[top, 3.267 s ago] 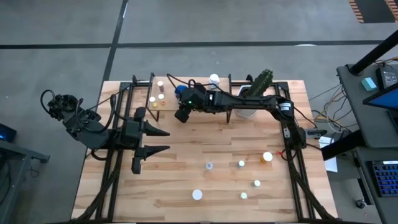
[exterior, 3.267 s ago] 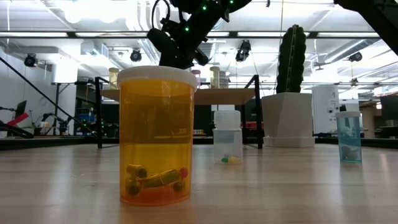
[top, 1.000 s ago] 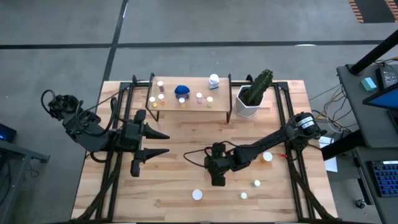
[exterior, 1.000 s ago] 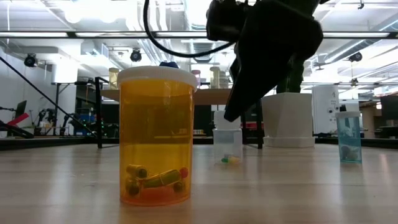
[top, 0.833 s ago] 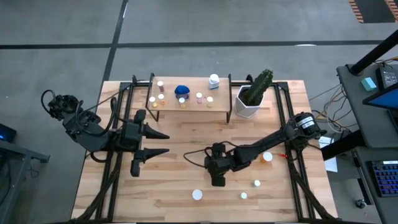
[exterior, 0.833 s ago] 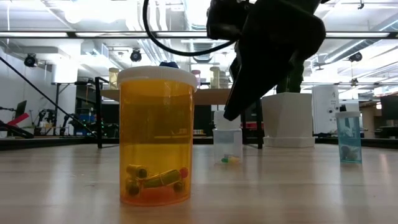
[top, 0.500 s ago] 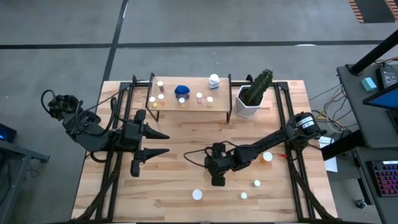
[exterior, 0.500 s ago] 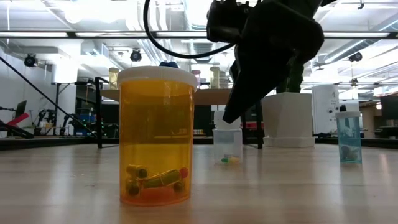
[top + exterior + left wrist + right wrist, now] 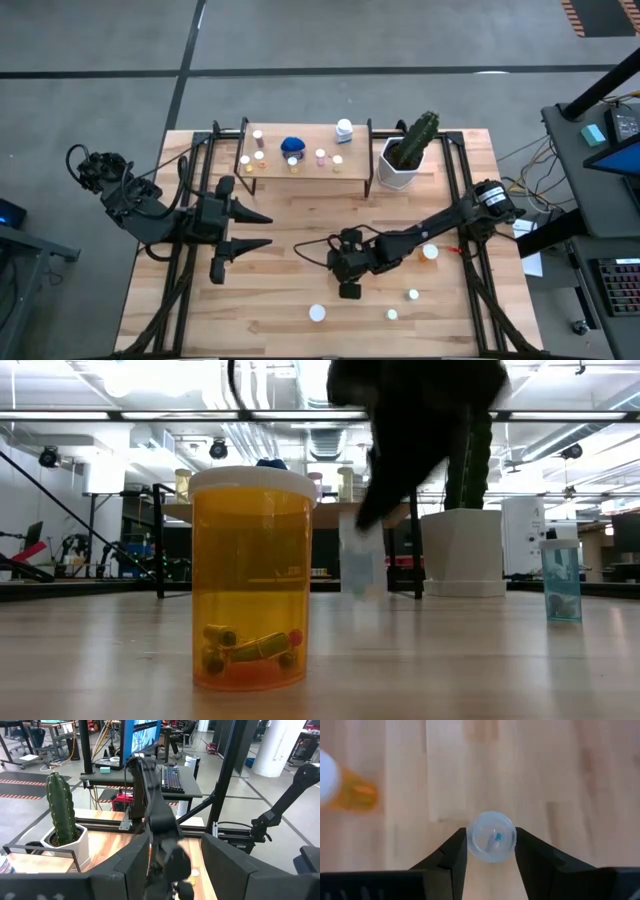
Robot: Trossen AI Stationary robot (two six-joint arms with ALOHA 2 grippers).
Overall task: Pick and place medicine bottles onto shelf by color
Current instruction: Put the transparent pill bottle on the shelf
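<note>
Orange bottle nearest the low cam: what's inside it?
The orange bottle holds a few yellowish capsules and a small red one at the bottom; the rest looks empty. Under the white cap, nothing shows.

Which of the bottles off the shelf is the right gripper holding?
The small clear bottle between the right gripper fingers, lifted off the table; the others stand untouched.

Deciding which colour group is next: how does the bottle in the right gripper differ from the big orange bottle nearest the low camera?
The clear bottle has a see-through body; the orange bottle is amber with a white cap. The clear one sits between the right gripper's fingers, lifted off the table in the low view; the orange one stands untouched on the table. The clear one looks slimmer. Both hold pills.
</note>
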